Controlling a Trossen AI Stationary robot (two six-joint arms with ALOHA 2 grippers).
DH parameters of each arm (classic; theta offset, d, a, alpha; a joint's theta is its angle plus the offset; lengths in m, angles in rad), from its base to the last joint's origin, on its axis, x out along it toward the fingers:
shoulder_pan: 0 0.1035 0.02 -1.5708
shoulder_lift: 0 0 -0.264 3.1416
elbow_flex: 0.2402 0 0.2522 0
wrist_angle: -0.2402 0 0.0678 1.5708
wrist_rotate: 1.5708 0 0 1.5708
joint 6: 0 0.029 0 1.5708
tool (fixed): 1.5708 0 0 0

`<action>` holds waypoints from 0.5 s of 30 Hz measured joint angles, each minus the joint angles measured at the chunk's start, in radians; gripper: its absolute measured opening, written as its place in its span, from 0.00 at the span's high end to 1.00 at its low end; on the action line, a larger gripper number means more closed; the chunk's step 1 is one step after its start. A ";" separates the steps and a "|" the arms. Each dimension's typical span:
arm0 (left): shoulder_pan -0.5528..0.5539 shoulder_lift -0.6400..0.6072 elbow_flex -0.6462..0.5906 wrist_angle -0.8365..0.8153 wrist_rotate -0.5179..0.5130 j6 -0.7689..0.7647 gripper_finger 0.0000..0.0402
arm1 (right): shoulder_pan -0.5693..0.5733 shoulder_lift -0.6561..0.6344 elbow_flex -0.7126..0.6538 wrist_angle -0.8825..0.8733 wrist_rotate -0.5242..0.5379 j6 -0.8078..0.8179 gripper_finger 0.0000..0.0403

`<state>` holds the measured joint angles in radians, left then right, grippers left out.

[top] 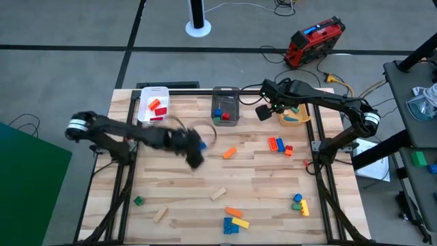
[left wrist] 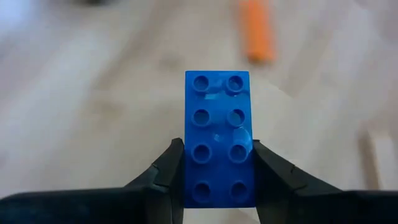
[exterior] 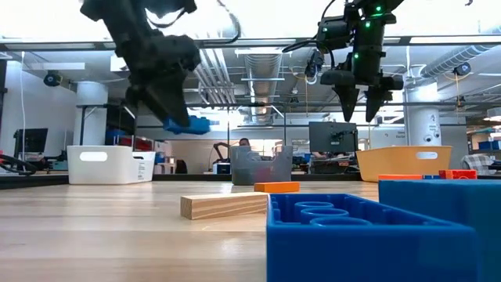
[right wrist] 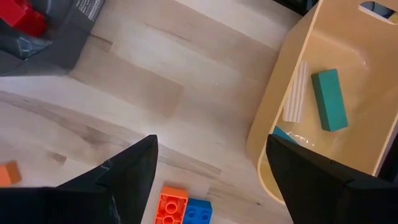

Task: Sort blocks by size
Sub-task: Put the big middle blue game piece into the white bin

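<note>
Left end effector (left wrist: 214, 180): clamped on blue brick (left wrist: 217, 137), lifted off bench (top: 177, 191); brick's long axis runs fwd from fingers. Grey bin (top: 226, 106) lies ahead-right, about midway between the arms. Right end effector (right wrist: 211, 171): wide open, empty, beside orange bin (right wrist: 311, 74).

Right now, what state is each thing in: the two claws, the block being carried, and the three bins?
Left gripper: shut on the blue brick, raised above the table.
Blue brick: held, off the table.
Right gripper: open, empty, in the air by the orange bin.
Orange bin: holds a green bar and a wooden bar.
Grey bin: holds red and blue blocks.
White bin: holds red and orange blocks.
</note>
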<state>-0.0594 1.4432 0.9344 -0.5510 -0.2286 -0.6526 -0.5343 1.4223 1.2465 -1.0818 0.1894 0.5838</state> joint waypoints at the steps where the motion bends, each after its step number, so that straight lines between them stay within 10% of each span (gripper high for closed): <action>1: 0.046 -0.023 0.000 -0.040 -0.007 -0.039 0.73 | 0.000 0.000 0.000 0.001 -0.005 0.000 0.30; 15: 0.661 -0.214 -0.007 -0.290 0.010 -0.055 0.69 | 0.026 0.000 0.000 0.017 -0.014 0.027 0.30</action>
<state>0.6021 1.2291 0.9272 -0.8407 -0.2184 -0.7074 -0.5080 1.4223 1.2465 -1.0644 0.1757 0.6106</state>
